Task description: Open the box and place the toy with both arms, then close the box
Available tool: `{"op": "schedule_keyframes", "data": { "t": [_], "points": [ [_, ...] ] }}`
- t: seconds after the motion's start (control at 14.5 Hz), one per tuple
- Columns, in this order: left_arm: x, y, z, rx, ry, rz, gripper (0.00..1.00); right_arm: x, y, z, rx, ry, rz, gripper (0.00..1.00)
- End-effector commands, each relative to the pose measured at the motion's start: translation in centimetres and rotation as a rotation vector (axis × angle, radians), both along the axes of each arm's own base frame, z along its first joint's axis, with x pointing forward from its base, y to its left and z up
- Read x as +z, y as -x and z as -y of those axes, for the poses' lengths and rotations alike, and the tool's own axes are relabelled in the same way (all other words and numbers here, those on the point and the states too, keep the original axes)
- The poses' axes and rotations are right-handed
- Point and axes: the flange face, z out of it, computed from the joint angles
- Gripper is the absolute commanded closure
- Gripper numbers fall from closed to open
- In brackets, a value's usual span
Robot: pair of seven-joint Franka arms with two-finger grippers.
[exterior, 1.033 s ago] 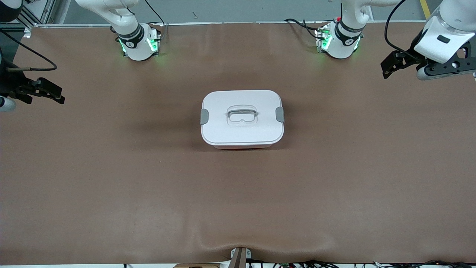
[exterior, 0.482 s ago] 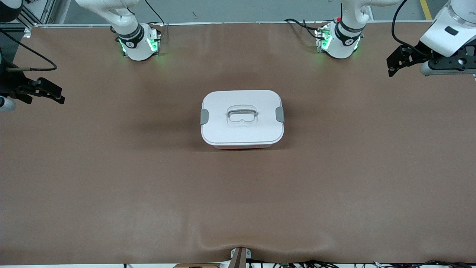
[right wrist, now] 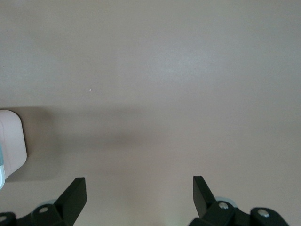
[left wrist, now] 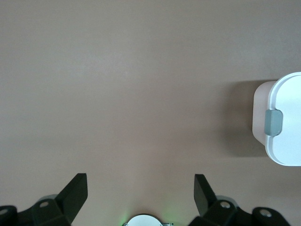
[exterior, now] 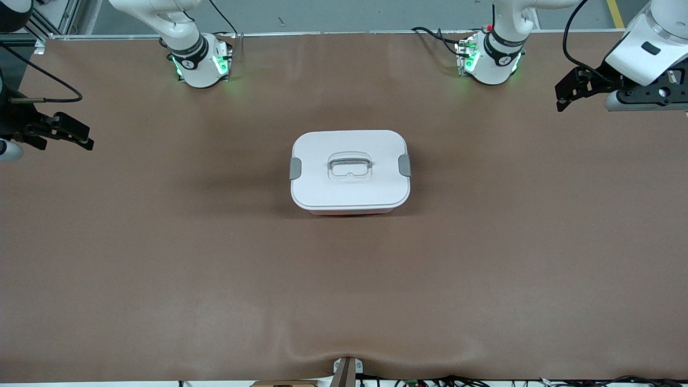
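Box closed, hands apart

Rounded rectangular pale-pink plastic box [exterior: 350, 171] with white lid [exterior: 349, 185] shut, grey side clips [exterior: 295, 168] down, mid-bench on brown bench [exterior: 215, 269]. Left hand [exterior: 565, 95] up over the bench's left-arm end, fingers [left wrist: 75, 190] spread wide, nothing gripped, well apart from the box. Right hand [exterior: 75, 134] up over the right-arm end, fingers [right wrist: 75, 193] likewise spread, empty, box well apart toward mid-bench.
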Motion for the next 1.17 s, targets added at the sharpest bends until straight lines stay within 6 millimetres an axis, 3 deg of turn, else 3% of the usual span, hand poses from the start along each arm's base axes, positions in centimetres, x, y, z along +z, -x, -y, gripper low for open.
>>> {"op": "schedule_keyframes", "data": {
  "t": [0.0,1.1],
  "points": [
    [0.8,-0.13,-0.24,0.016,0.021,-0.001,0.0,0.38,0.34,-0.15,-0.015,0.014,-0.001,0.0],
    [1.14,0.06,-0.02,0.016,0.017,-0.045,0.0,0.24,0.35,-0.09,-0.017,0.012,-0.004,0.0]
  ]
}}
